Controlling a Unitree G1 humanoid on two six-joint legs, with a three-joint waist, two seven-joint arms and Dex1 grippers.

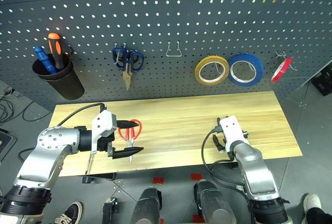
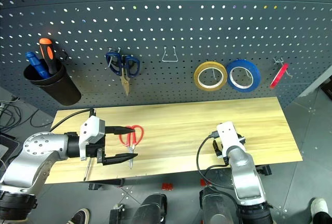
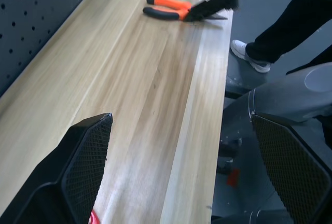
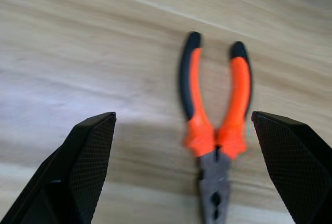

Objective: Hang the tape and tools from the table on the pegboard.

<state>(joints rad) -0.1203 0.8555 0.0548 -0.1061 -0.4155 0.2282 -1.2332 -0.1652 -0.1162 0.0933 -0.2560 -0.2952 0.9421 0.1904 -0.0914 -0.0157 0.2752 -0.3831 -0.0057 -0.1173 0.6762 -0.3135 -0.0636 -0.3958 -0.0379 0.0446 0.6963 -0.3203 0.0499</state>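
**Right arm lined up over the pliers, scissors still waiting**

So the tan-yellow roll of tape (image 1: 211, 70) is already hanging on the dark grey perforated pegboard (image 1: 171, 16), right of centre in the frame, just beside a blue tape roll (image 1: 246, 69). What's left sits on the long light wooden counter (image 1: 176, 115). The red-handled scissors with steel blades (image 1: 130, 132) lie at the lower left, between the spread fingers of the left tool (image 1: 127, 139), which is wide open and holding nothing. A slim screwdriver shaft (image 1: 90, 161) pokes out near the counter's front edge under that arm; I can't see its handle.

The action looks to be on the right. The right tool (image 4: 187, 167) is wide open and empty, hovering above the orange-and-black-handled long-nose pliers (image 4: 215, 123), which lie flat at the lower right of the counter with the handles pointing away from the fingers and the steel nose toward them.

My take on doing this well: come straight down so the black fingers (image 4: 85, 156) straddle both handles near the orange pivot, not the nose. Squeeze the handles together so they can't splay. Keep them a bit apart at the far end if possible, since the hook on the board has to pass between them.
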